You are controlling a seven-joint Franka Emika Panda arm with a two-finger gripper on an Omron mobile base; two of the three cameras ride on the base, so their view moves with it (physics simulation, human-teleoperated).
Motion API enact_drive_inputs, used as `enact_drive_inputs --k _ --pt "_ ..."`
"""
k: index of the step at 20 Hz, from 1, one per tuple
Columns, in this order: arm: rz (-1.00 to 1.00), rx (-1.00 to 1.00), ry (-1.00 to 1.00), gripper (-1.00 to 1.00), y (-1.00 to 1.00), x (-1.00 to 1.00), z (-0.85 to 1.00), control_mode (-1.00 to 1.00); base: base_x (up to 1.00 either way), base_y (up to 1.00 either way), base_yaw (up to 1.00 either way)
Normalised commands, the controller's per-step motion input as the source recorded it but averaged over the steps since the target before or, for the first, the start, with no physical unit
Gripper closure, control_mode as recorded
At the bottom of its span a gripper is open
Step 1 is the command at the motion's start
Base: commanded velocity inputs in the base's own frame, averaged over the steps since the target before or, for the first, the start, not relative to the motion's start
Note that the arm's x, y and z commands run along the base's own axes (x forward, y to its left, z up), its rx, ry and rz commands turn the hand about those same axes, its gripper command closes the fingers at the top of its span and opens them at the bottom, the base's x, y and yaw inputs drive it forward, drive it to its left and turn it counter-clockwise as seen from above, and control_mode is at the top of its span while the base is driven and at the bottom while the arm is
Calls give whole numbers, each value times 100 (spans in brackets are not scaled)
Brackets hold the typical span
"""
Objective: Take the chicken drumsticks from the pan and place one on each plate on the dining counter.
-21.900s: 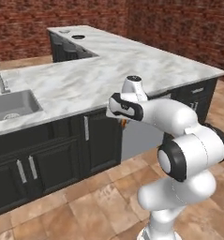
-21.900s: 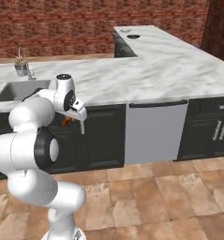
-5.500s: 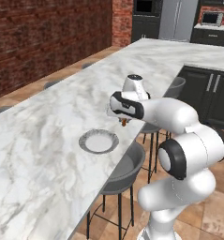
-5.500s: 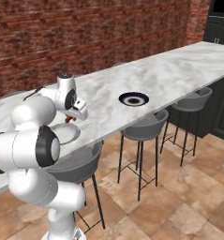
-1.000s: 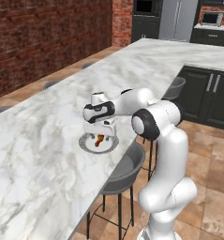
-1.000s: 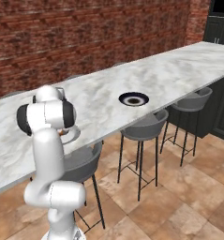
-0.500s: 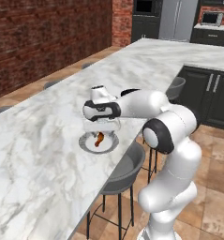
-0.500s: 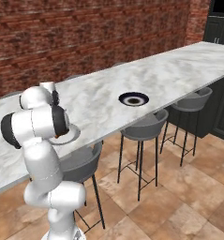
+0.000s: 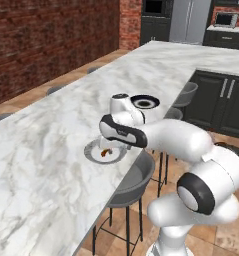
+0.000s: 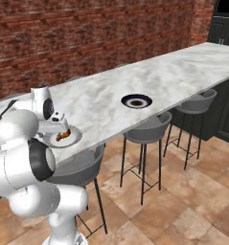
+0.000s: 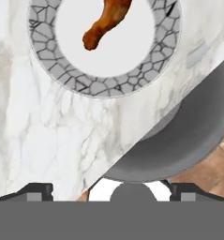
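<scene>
- A chicken drumstick (image 9: pixel 107 152) lies on the light grey plate (image 9: pixel 93 151) near the dining counter (image 9: pixel 51 145) edge, just left of the arm in the left base view.
- The gripper (image 10: pixel 60 125) hovers just above that plate (image 10: pixel 74 138), fingers spread wide, holding nothing.
- From the claw, the drumstick (image 11: pixel 107 21) lies ahead, its long axis slanting, bone end nearer.
- Farther right sits the dark plate (image 10: pixel 136 101), bare; the hand view misses it.
- A stool (image 11: pixel 179 140) sits below.
</scene>
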Motion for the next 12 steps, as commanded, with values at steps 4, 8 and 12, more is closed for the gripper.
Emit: enact_drive_inputs --k 4,8,12 --pt "14 12 4 -100 -15 -68 35 -100 0 0 0" --pt "9 16 4 -100 -14 -69 32 -100 0 0 0" --pt "6 5 0 -100 -10 -64 27 -100 0 0 0"
